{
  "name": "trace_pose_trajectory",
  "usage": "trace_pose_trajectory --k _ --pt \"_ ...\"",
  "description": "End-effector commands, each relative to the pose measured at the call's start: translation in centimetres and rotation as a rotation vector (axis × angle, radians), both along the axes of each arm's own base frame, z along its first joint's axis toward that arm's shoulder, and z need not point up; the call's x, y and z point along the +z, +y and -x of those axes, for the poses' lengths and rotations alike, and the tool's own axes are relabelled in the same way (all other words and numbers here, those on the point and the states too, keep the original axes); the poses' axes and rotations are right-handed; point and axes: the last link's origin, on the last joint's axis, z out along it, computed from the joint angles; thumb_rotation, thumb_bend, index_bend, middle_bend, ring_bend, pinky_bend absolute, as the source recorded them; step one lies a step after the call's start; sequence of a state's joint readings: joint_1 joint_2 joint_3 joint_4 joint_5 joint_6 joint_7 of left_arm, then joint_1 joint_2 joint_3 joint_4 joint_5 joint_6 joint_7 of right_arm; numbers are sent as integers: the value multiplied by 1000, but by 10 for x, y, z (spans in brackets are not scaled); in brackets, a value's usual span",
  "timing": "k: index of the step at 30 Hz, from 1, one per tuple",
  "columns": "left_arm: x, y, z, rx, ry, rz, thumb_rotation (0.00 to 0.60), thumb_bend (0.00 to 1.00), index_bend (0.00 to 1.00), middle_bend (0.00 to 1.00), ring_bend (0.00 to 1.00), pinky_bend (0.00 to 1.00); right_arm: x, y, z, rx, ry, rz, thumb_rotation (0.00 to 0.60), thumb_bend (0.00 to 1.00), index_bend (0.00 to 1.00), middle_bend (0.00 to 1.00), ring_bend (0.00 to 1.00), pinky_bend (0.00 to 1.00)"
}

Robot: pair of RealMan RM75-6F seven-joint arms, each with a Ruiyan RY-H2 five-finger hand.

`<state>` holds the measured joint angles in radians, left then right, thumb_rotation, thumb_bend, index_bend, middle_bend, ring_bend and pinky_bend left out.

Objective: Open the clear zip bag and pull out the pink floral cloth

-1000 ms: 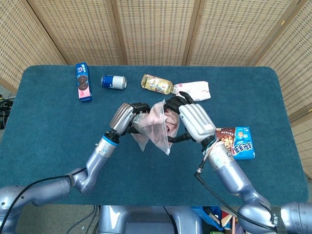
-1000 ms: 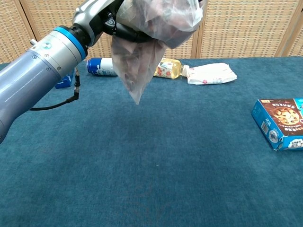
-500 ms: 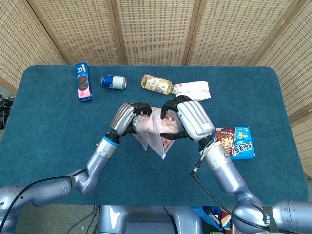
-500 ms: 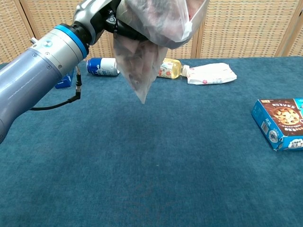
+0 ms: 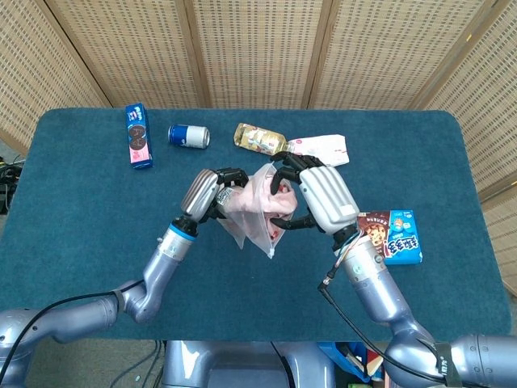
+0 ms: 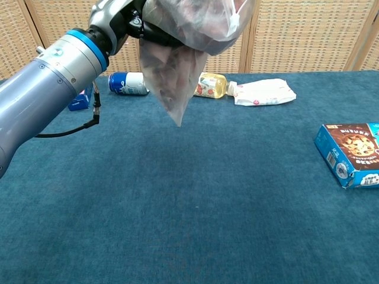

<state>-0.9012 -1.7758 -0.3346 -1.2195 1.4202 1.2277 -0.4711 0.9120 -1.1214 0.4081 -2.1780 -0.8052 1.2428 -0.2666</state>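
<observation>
The right hand is open at the bag's mouth and the left hand point(image 5: 212, 191) grips the bag point(image 5: 252, 212), held up above the table point(image 5: 81, 210); the pink cloth point(image 5: 279, 204) sits bunched inside it.

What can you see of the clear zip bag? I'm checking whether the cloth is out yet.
The clear zip bag is thin, crinkled, see-through plastic, held up off the table by the left hand. The left hand grips one side and the right hand is open at the other, fingers curled at its upper part. Its lower corner hangs to a point above the blue tabletop. The pink floral cloth shows bunched inside, not yet pulled out.
</observation>
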Motion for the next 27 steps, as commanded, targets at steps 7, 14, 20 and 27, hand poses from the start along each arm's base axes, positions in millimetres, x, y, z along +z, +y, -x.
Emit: trace_pose_trajectory --k 7,14,20,27 --pt "1 0 -2 4 -2 7 600 392 712 571 547 675 -2 0 -3 14 5 -1 600 315 587 358 278 229" --pt "1 0 -3 4 0 7 600 391 712 571 547 675 -5 -3 -3 8 19 -6 600 501 672 446 345 229" --pt "3 0 -3 7 -1 4 600 392 713 571 547 675 -5 -3 -4 12 18 -4 600 622 729 483 375 229" --pt "2 0 -1 10 5 8 600 392 712 571 547 675 -2 -2 -5 19 7 15 600 675 743 494 386 229"
